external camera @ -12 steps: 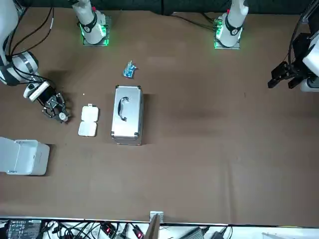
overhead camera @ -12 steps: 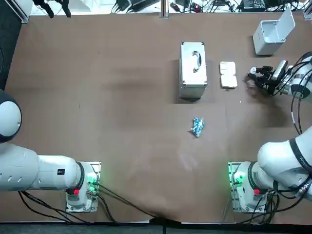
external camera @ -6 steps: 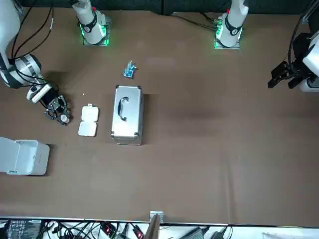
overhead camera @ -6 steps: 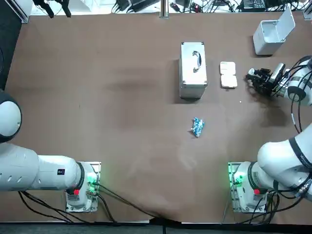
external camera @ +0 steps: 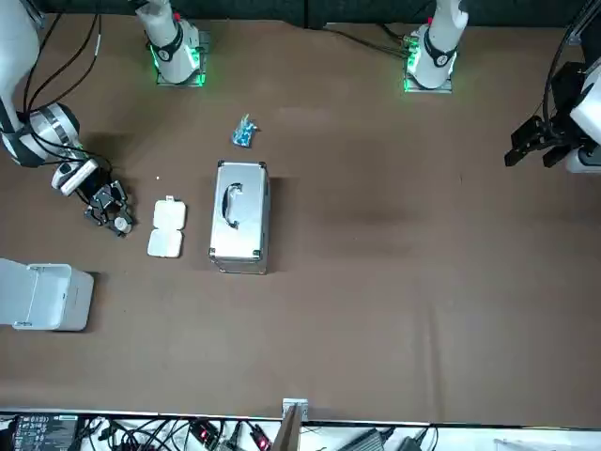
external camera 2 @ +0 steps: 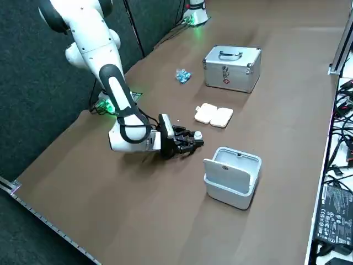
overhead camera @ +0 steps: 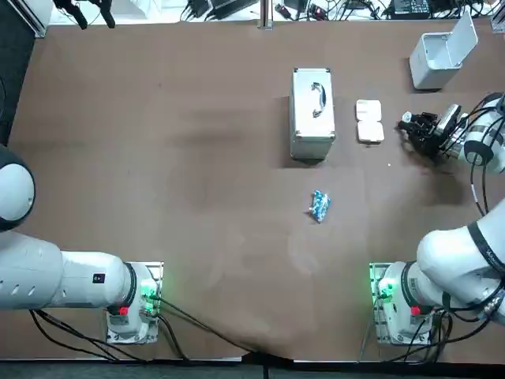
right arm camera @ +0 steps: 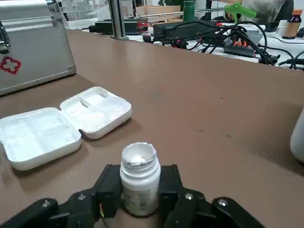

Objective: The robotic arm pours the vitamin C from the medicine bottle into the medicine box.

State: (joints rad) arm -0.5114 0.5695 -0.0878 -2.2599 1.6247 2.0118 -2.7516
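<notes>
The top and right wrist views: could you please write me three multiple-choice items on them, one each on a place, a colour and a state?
1. Where does the medicine box lie?
A. Between the metal case and the right gripper
B. On top of the case
C. Held in the fingers

2. What colour is the crumpled packet?
A. Red
B. Blue
C. Yellow

3. What state is the medicine bottle in?
A. Capped and lying flat
B. Uncapped, gripped between the fingers
C. Tipped over the box

Answers:
1 A: the top view shows the box lying open between case and gripper.
2 B: its wrapper shows blue.
3 B: the wrist view shows its open mouth and a finger on each side.
</notes>
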